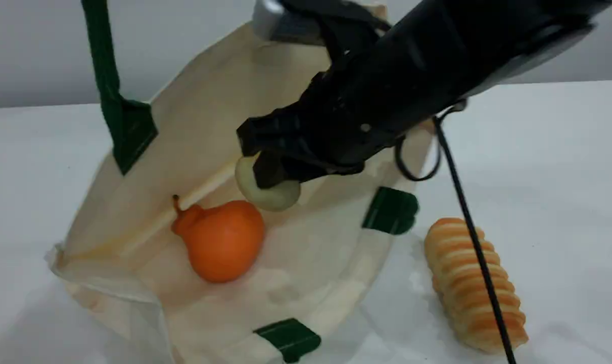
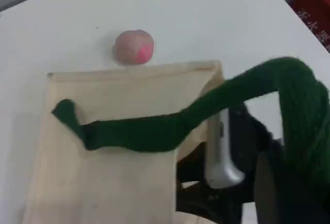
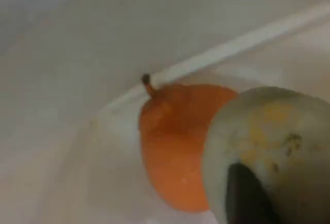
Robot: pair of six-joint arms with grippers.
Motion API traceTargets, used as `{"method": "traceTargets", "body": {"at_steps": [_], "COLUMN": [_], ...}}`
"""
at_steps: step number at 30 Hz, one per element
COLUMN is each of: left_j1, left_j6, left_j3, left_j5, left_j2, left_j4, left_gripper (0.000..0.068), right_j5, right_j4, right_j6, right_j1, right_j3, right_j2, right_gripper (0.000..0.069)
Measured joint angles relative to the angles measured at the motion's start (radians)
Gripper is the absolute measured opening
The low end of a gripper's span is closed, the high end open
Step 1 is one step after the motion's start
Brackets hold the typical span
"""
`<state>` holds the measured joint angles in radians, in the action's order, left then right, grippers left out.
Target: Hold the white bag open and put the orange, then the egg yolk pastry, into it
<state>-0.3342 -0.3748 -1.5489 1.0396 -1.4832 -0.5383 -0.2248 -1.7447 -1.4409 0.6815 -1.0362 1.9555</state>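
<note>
The white bag (image 1: 306,263) lies on the table with its mouth held open. Its dark green strap handle (image 1: 106,86) runs up out of the scene view. In the left wrist view that strap (image 2: 154,131) leads into my left gripper (image 2: 291,193), which is shut on it above the bag (image 2: 118,182). The orange (image 1: 222,240) rests inside the bag, stem to the upper left. My right gripper (image 1: 270,167) reaches into the bag mouth, shut on the egg yolk pastry (image 1: 275,194), just above and right of the orange. In the right wrist view the pastry (image 3: 268,136) partly covers the orange (image 3: 175,146).
A long ridged golden bread (image 1: 472,283) lies on the table right of the bag, with a black cable (image 1: 467,212) hanging across it. A pink-centred greyish ball (image 2: 134,47) sits on the table beyond the bag's far edge. The right arm (image 2: 221,157) crosses over the bag.
</note>
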Motion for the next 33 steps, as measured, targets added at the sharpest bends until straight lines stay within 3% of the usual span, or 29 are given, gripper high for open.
{"method": "traceTargets", "body": {"at_steps": [13, 22, 33], "left_j1": [0.000, 0.000, 0.000], "left_j6": [0.000, -0.002, 0.017], "left_j3": [0.000, 0.000, 0.000], "left_j5": [0.000, 0.000, -0.009], "left_j2": [0.000, 0.000, 0.000], "left_j4": [-0.003, 0.021, 0.071], "left_gripper": [0.0072, 0.0072, 0.0072], "right_j5": [-0.023, 0.001, 0.151], "right_j4": [0.001, 0.000, -0.002], "right_j6": [-0.059, -0.093, -0.059], "right_j1": [0.052, 0.086, 0.086], "right_j3": [-0.106, -0.129, -0.011], "right_j2": [0.053, 0.050, -0.060], "right_gripper": [0.0256, 0.0507, 0.0537]}}
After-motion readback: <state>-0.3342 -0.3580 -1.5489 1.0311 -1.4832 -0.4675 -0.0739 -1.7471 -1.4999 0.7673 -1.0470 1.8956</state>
